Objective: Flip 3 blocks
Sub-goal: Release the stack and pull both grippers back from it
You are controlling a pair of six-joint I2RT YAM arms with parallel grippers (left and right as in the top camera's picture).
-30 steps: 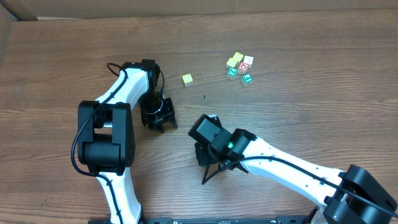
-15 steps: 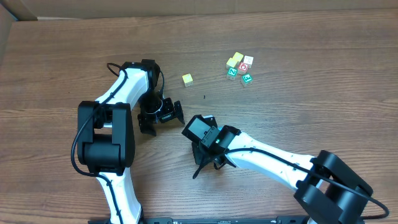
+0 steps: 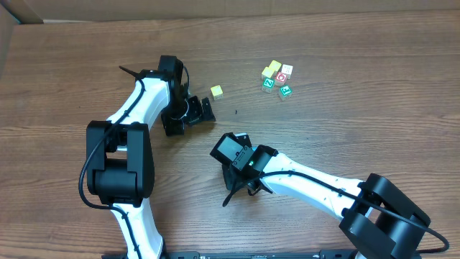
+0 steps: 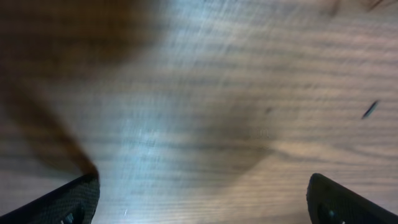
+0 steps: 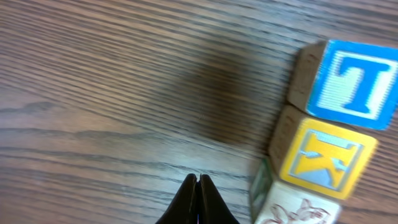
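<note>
Three blocks stand in a row at the right of the right wrist view: one with a blue T face [image 5: 348, 84], a yellow one with a K [image 5: 326, 158] and a cream one with a red drawing [image 5: 298, 208]. My right gripper [image 5: 199, 186] is shut and empty on bare wood just left of the cream block, apart from it. In the overhead view the right gripper [image 3: 231, 199] points toward the front, and I cannot make out these three blocks near it. My left gripper [image 3: 188, 115] is open wide, with only blurred wood between its fingertips [image 4: 68, 202].
A lone bright yellow cube [image 3: 216, 91] lies just beyond the left gripper's right finger. Several small cubes [image 3: 277, 78], some green-marked and red-marked, are bunched at the back right. A cardboard wall [image 3: 230, 6] lines the far edge of the wooden table [image 3: 359, 129].
The left gripper opened wide and moved back toward the lone yellow cube. The right arm swung a little left early on, then held still, still shut.
</note>
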